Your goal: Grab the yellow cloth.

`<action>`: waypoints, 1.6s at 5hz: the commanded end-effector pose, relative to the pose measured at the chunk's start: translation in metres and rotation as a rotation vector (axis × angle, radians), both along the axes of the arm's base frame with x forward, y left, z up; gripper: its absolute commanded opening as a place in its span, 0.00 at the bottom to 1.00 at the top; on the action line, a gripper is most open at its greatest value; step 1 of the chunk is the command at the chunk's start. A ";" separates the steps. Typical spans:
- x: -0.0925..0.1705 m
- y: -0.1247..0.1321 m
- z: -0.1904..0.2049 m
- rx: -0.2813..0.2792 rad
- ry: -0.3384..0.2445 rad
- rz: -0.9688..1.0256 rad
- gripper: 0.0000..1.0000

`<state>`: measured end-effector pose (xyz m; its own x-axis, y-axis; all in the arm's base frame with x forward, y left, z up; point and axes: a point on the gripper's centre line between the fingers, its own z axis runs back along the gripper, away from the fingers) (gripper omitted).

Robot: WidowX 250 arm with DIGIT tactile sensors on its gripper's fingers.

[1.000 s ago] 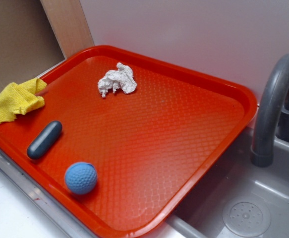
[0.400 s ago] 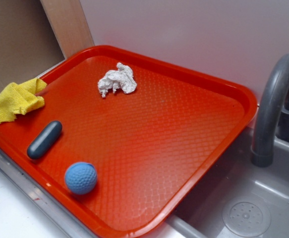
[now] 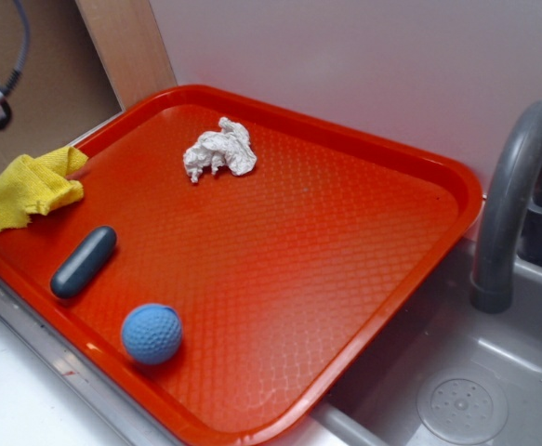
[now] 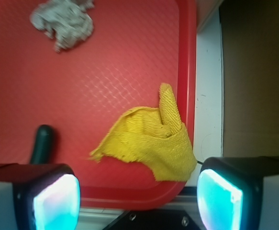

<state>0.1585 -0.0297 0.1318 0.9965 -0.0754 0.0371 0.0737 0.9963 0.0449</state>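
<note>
- Yellow, soft and creased: in the exterior view the yellow cloth (image 3: 31, 189) lies at the left corner of the red tray (image 3: 363, 307), draped partly over the tray's rim.
- Near it on the tray floor lies a dark grey capsule-shaped piece (image 3: 84, 261), and closer to the front edge sits the blue ball (image 3: 152, 333); the three are apart from one another.
- The white wad of paper (image 3: 218, 150) rests toward the far side of the tray, well apart from the cloth.
- A grey tap (image 3: 512, 204) rises over the sink (image 3: 494, 381) at the right.
- Only a small dark part of me, with a cable, shows at the top left corner of this view, above the cloth.
- From my wrist view, my claw (image 4: 138, 199) is spread wide, its two glowing pads at the lower left and lower right, gripping nothing.
- The cloth (image 4: 149, 143) lies well below the pads, touching neither, one fold standing up beside the tray's rim (image 4: 189, 72).
- The paper wad (image 4: 62, 21) shows at the top left; the capsule's dark end (image 4: 42, 143) shows just above my left pad.
</note>
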 end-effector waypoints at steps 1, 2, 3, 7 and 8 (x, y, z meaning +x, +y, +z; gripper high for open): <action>0.008 0.022 -0.056 0.209 0.104 0.123 1.00; 0.013 0.028 -0.076 0.305 0.167 0.127 1.00; 0.014 0.023 -0.089 0.312 0.210 0.129 1.00; 0.013 -0.011 -0.027 0.171 0.127 0.081 0.00; 0.011 -0.028 0.015 -0.027 0.089 0.060 0.00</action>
